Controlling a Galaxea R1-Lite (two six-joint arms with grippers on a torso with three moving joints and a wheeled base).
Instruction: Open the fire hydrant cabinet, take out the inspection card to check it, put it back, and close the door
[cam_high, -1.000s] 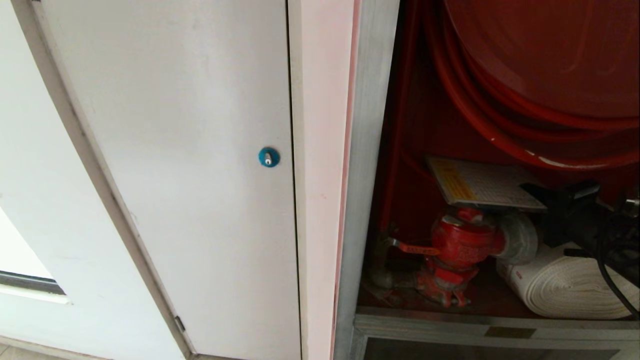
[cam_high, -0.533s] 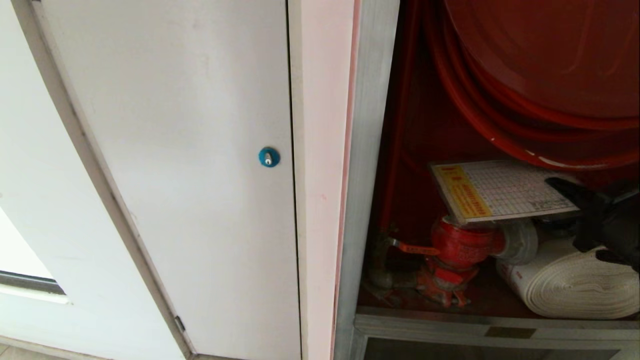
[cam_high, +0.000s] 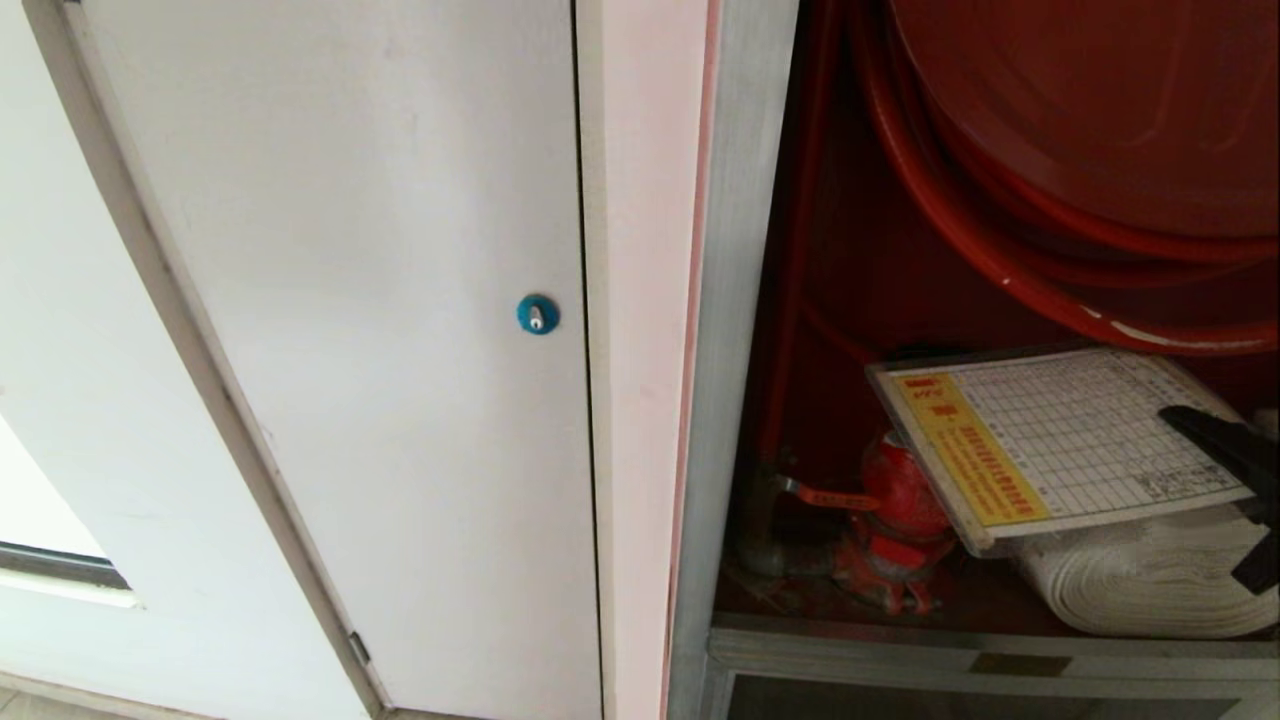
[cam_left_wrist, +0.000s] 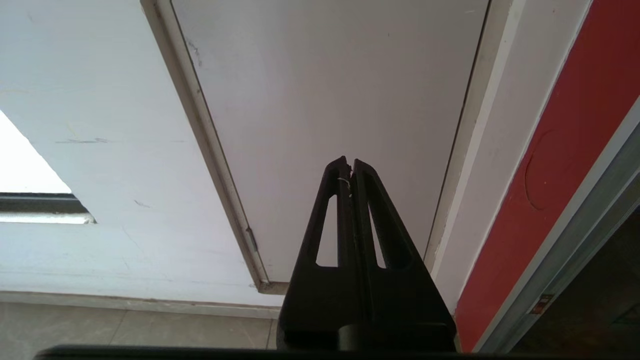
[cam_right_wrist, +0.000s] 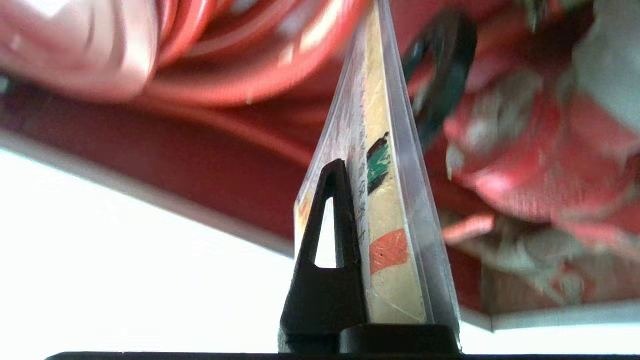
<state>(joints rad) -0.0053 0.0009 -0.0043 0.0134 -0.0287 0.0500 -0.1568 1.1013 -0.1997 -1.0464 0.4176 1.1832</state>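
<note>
Gripping the inspection card (cam_high: 1060, 440) by its edge, the right tool (cam_high: 1215, 435) holds it face-up above the white hose roll (cam_high: 1150, 580) inside the fire hydrant cabinet (cam_high: 735, 330), drawing it out of the cabinet.

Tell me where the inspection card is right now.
In the head view the inspection card is at the lower right, inside the open fire hydrant cabinet, held face-up by the right tool above the red valve and white hose roll.

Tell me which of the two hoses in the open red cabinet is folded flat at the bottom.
The white woven hose, a flat roll on the cabinet floor under the held inspection card. The red hose loops round the reel above.
</note>
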